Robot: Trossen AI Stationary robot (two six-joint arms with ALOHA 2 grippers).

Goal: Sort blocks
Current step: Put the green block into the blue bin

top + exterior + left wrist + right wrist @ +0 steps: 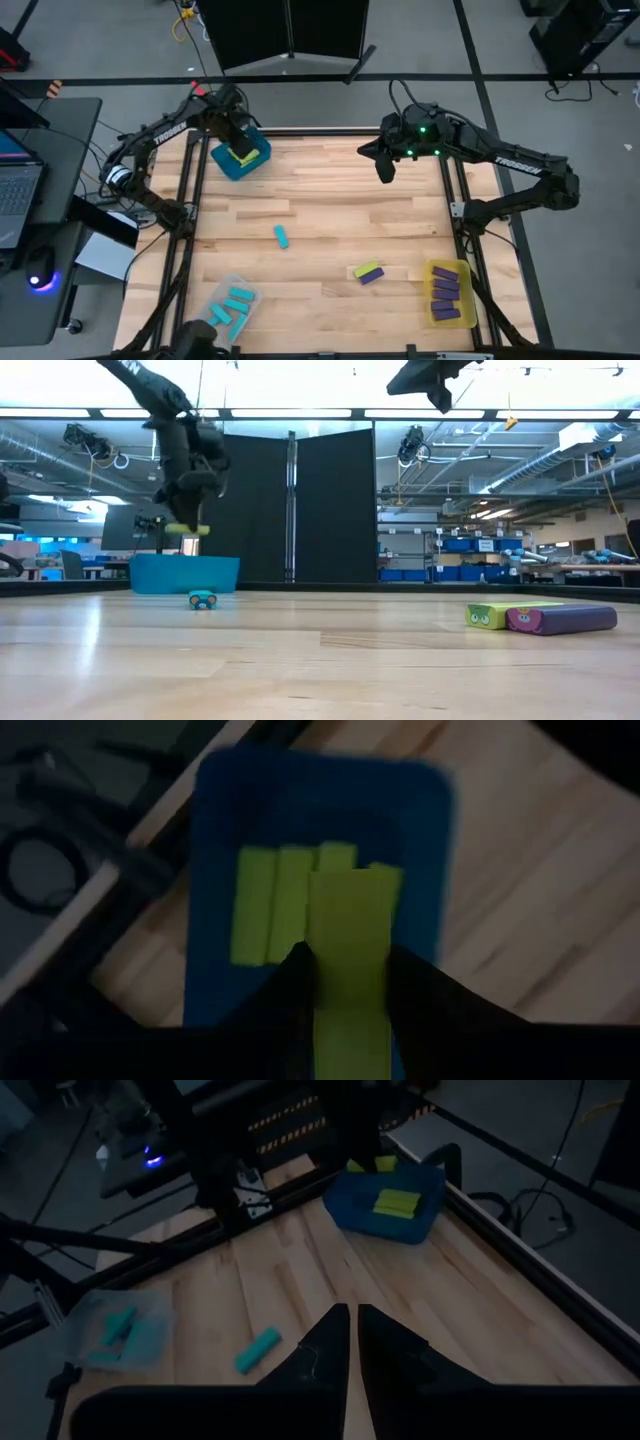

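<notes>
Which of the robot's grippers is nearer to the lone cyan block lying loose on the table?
The left. The left gripper hangs over the blue bin, holding a lime block; the cyan block lies nearer the front. The right gripper hangs empty over bare table, slightly farther away.

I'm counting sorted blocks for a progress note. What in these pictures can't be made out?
- Green blocks in the blue bin: high view, the left pincer and its held lime block cover them; low view, the bin wall hides them.
- Cyan blocks in the clear bin: overlapping, too small to count.
- Purple blocks in the yellow bin: stacked close, count unsure.
</notes>
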